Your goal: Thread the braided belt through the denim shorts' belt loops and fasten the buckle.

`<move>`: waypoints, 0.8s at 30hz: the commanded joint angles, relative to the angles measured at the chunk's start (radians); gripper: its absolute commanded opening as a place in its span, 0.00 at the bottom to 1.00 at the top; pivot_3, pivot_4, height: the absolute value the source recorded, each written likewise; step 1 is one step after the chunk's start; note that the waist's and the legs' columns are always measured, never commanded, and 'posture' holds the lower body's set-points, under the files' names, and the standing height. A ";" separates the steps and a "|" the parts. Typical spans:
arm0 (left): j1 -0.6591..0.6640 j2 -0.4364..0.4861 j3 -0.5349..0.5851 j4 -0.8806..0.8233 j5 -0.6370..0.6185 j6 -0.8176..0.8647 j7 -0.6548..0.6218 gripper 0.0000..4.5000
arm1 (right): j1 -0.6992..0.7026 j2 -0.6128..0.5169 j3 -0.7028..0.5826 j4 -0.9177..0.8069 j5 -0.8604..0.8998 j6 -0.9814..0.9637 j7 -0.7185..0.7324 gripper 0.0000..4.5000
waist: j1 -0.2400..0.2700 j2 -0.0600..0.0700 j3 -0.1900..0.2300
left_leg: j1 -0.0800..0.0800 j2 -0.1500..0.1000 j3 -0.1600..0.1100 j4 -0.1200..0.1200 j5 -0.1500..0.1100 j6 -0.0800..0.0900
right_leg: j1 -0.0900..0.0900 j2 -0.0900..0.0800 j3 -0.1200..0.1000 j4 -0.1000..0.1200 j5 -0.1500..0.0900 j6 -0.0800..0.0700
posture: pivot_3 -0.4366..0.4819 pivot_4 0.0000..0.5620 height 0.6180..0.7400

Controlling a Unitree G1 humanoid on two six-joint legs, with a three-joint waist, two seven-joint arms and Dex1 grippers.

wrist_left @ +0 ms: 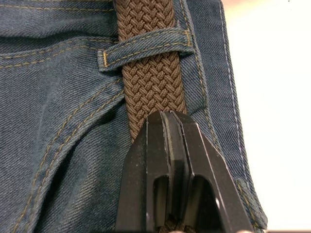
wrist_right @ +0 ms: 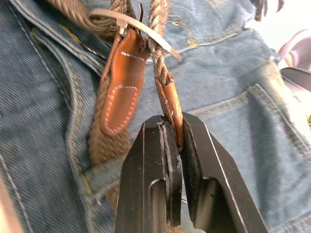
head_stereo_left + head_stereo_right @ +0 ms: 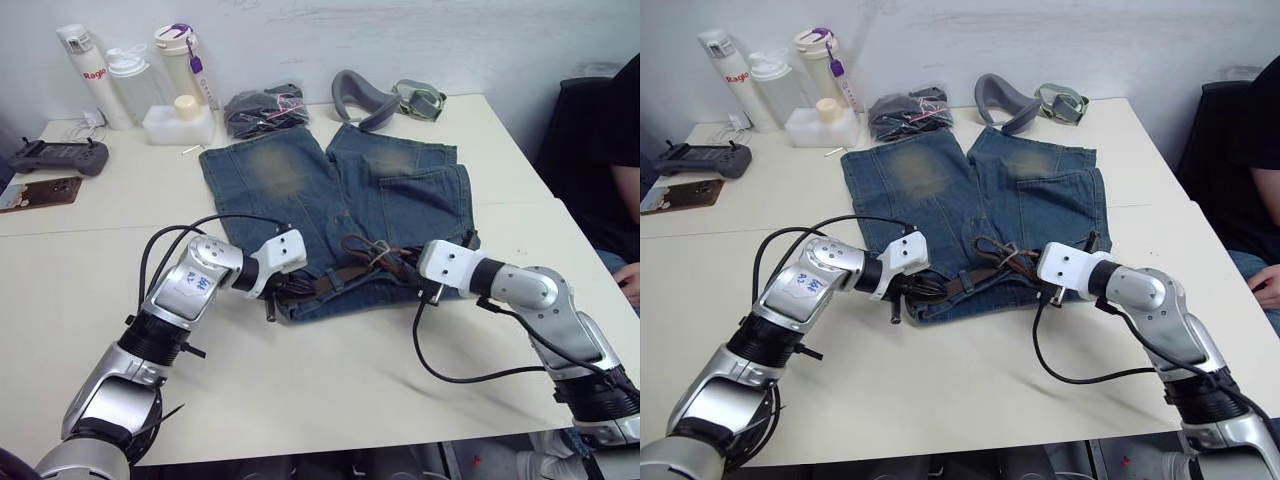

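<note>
The braided belt [image 1: 153, 82], a dark brown woven strap, lies along the waistband of the blue denim shorts [image 3: 300, 195] at their near edge, on the pale surface [image 3: 330, 380]. The left pincer [image 1: 167, 121] is pressed closed on the belt just short of a blue denim belt loop [image 1: 146, 48], under which the strap passes. The right pincer [image 2: 171, 127] is closed on a tan leather end of the belt, edge-on between its fingers [image 2: 146, 170]. Just beyond it sit a second tan leather tab [image 2: 121, 92] and the silver metal buckle [image 2: 136, 26]. The shorts spread flat away from the robot, with faded yellowish patches on both legs. Beyond them lies a dark bundle in a clear bag [image 3: 265, 108].
</note>
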 commanded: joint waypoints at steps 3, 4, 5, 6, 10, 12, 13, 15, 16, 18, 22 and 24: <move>0.086 0.051 -0.066 0.052 0.059 0.037 0.012 0.01 | 0.093 -0.121 -0.075 0.022 -0.071 -0.192 -0.038 0.00 | -0.001 0.000 -0.003 | 0.002 0.000 0.000 0.000 -0.001 0.001 | 0.002 0.000 0.000 -0.001 0.000 0.000 | 0.48 0.27 1.00; 0.093 0.056 -0.068 0.049 0.056 0.037 0.010 0.01 | 0.111 -0.144 -0.085 0.047 -0.083 -0.234 -0.051 0.00 | -0.001 0.000 -0.003 | 0.004 0.000 0.000 0.000 -0.001 0.002 | 0.004 0.000 0.000 -0.002 0.000 0.000 | 0.48 0.27 1.00; 0.099 0.062 -0.071 0.045 0.056 0.037 0.005 0.01 | 0.127 -0.160 -0.100 0.072 -0.081 -0.266 -0.063 0.00 | -0.001 -0.001 -0.003 | 0.007 0.000 0.000 -0.001 -0.001 0.002 | 0.008 0.000 0.000 -0.003 0.000 0.000 | 0.48 0.27 1.00; 0.106 0.069 -0.075 0.041 0.056 0.036 0.000 0.01 | 0.143 -0.183 -0.113 0.105 -0.088 -0.305 -0.075 0.00 | -0.003 -0.001 -0.003 | 0.013 0.000 0.000 -0.004 -0.002 0.003 | 0.014 0.000 0.000 -0.006 0.000 0.000 | 0.48 0.27 1.00; 0.140 0.118 -0.114 0.006 0.070 0.031 -0.028 0.01 | 0.165 -0.224 -0.143 0.252 -0.087 -0.441 -0.112 0.00 | -0.027 -0.001 -0.004 | 0.034 0.003 0.000 -0.010 -0.006 0.005 | 0.036 0.002 0.000 -0.016 0.000 0.000 | 0.48 0.27 1.00; 0.162 0.156 -0.140 -0.024 0.078 0.030 -0.052 0.01 | 0.169 -0.239 -0.131 0.321 -0.104 -0.505 -0.120 0.00 | -0.032 -0.002 -0.004 | 0.039 0.003 0.000 -0.017 -0.006 0.005 | 0.041 0.002 0.000 -0.021 -0.001 0.001 | 0.48 0.27 1.00; 0.172 0.181 -0.151 -0.030 0.087 0.024 -0.061 0.01 | 0.171 -0.240 -0.127 0.345 -0.110 -0.530 -0.126 0.00 | -0.033 -0.001 -0.005 | 0.042 0.003 0.000 -0.018 -0.006 0.005 | 0.043 0.002 0.000 -0.022 -0.001 0.001 | 0.48 0.27 1.00; 0.184 0.221 -0.163 -0.030 0.106 0.007 -0.062 0.01 | 0.173 -0.244 -0.117 0.378 -0.128 -0.568 -0.141 0.00 | -0.034 0.000 -0.005 | 0.048 0.003 0.000 -0.022 -0.006 0.005 | 0.048 0.002 0.000 -0.026 -0.001 0.000 | 0.48 0.27 1.00; 0.189 0.235 -0.166 -0.029 0.112 0.000 -0.062 0.01 | 0.173 -0.246 -0.113 0.392 -0.137 -0.584 -0.148 0.00 | -0.036 0.000 -0.006 | 0.049 0.004 0.000 -0.022 -0.007 0.004 | 0.050 0.002 0.000 -0.026 -0.002 0.000 | 0.48 0.27 1.00; 0.210 0.273 -0.182 -0.028 0.132 -0.021 -0.065 0.01 | 0.174 -0.253 -0.104 0.429 -0.171 -0.625 -0.178 0.00 | -0.036 0.001 -0.006 | 0.049 0.004 0.000 -0.022 -0.007 0.003 | 0.050 0.003 0.001 -0.026 -0.002 0.000 | 0.48 0.27 1.00; 0.244 0.318 -0.219 -0.020 0.180 -0.069 -0.050 0.01 | 0.175 -0.256 -0.089 0.473 -0.232 -0.691 -0.240 0.00 | -0.037 0.002 -0.012 | 0.052 0.005 0.000 -0.022 -0.007 0.003 | 0.053 0.004 0.001 -0.026 -0.002 -0.001 | 0.48 0.27 1.00; 0.254 0.324 -0.225 -0.010 0.205 -0.083 -0.034 0.01 | 0.178 -0.260 -0.081 0.496 -0.277 -0.718 -0.285 0.00 | -0.040 0.006 -0.020 | 0.053 0.005 0.000 -0.023 -0.007 0.003 | 0.054 0.004 0.002 -0.026 -0.002 -0.001 | 0.48 0.27 1.00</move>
